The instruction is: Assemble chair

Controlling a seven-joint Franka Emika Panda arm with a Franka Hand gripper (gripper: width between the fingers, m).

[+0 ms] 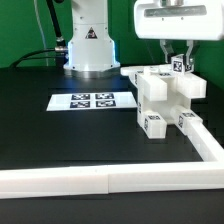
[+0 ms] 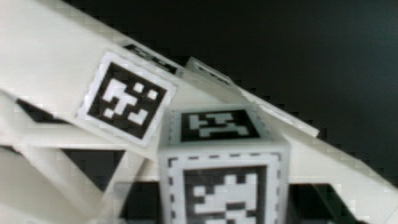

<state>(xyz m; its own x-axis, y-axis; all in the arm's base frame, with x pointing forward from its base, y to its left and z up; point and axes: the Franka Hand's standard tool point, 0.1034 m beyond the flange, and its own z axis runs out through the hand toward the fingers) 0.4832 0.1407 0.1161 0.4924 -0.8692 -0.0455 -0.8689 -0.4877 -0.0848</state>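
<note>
The partly built chair (image 1: 165,95) is a cluster of chunky white tagged blocks at the exterior view's right. Just above its far side, my gripper (image 1: 180,63) hangs down, shut on a small white piece (image 1: 180,67) whose tag faces the camera. That piece stands over the upper block of the chair; I cannot tell whether they touch. The wrist view is filled by a white tagged block (image 2: 222,180) close up, with a slanted white slab (image 2: 125,95) bearing another tag behind it. My fingers do not show clearly there.
The marker board (image 1: 85,101) lies flat on the black table, to the exterior view's left of the chair. A long white border rail (image 1: 110,180) runs along the front and up the right side. The arm's base (image 1: 88,40) stands at the back with cables beside it.
</note>
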